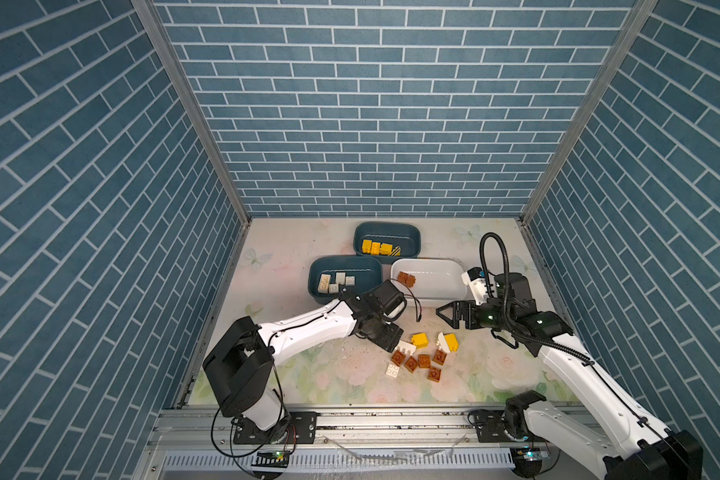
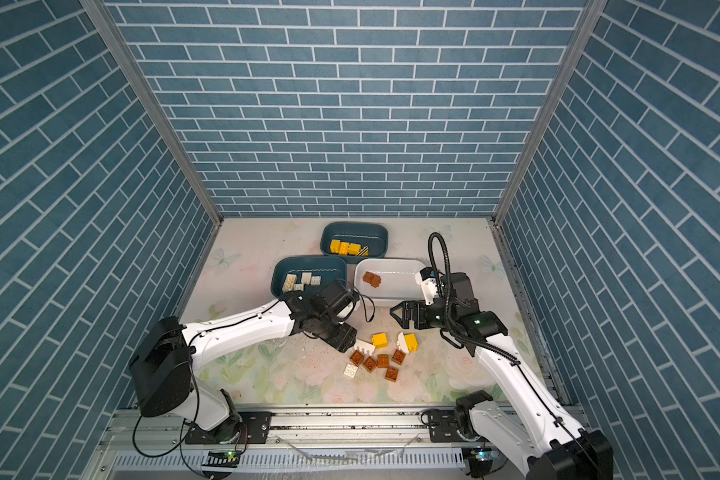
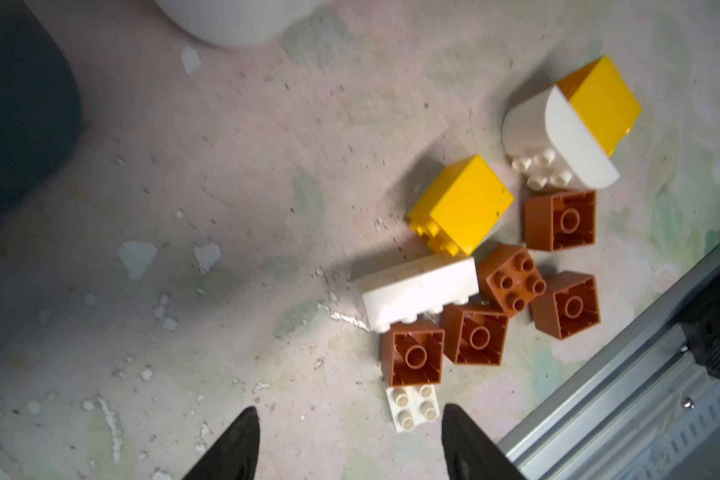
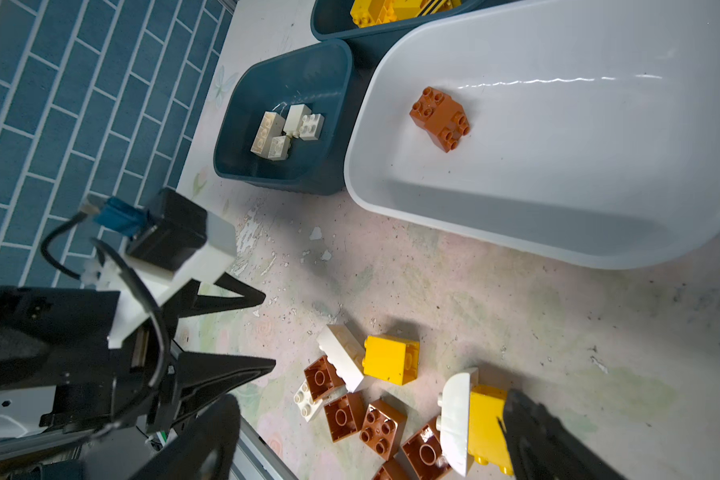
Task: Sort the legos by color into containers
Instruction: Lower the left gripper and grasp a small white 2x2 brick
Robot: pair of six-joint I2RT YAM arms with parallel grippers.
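Note:
Loose legos lie in a pile at the front middle in both top views: several brown bricks (image 1: 424, 360), a long white brick (image 3: 418, 291), a small white plate (image 3: 411, 409), a yellow brick (image 3: 460, 205) and a yellow brick with a white curved piece (image 4: 456, 419) against it. My left gripper (image 3: 348, 419) hovers open at the pile's left edge, empty, the white plate just inside one fingertip. My right gripper (image 1: 443, 318) hangs open above the pile's far side, holding nothing. The three containers stand behind the pile.
The far teal tub (image 1: 414, 232) holds yellow bricks. The near teal tub (image 1: 321, 264) holds white ones, and the white tub (image 1: 437, 286) holds brown bricks (image 4: 440, 118). An aluminium rail (image 3: 624, 419) runs along the front edge near the pile. The left wrist's cable (image 1: 412, 301) dangles by the white tub.

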